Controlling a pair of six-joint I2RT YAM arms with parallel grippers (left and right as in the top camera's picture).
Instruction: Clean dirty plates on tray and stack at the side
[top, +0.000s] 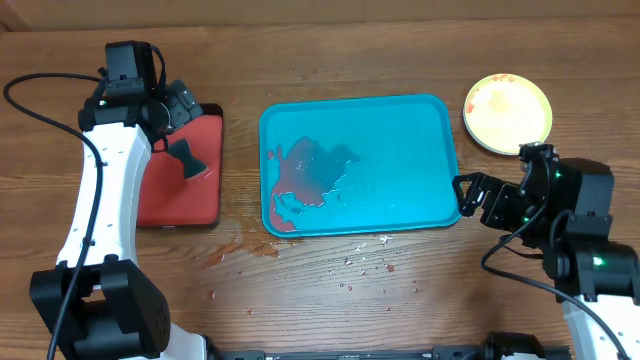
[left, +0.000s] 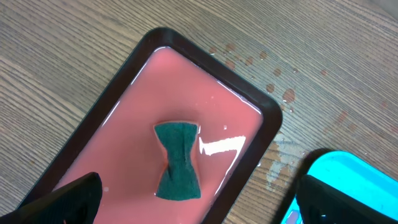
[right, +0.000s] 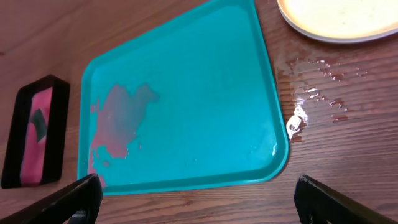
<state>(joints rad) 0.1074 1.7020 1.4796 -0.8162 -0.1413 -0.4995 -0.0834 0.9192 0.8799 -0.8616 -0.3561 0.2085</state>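
Tray (top: 400, 150) of teal-blue plastic, large and rectangular, lies mid-table, red sauce (top: 300, 178) smeared over its left part. A round yellow-green plastic plate (top: 507, 112) sits just off its top right corner. The right gripper (top: 467, 198), fingers spread, hovers at the tray's right edge. The left gripper (left: 200, 200), likewise spread, hangs over a green sponge (left: 177, 162) in a small dark-rimmed red tray (left: 273, 118).
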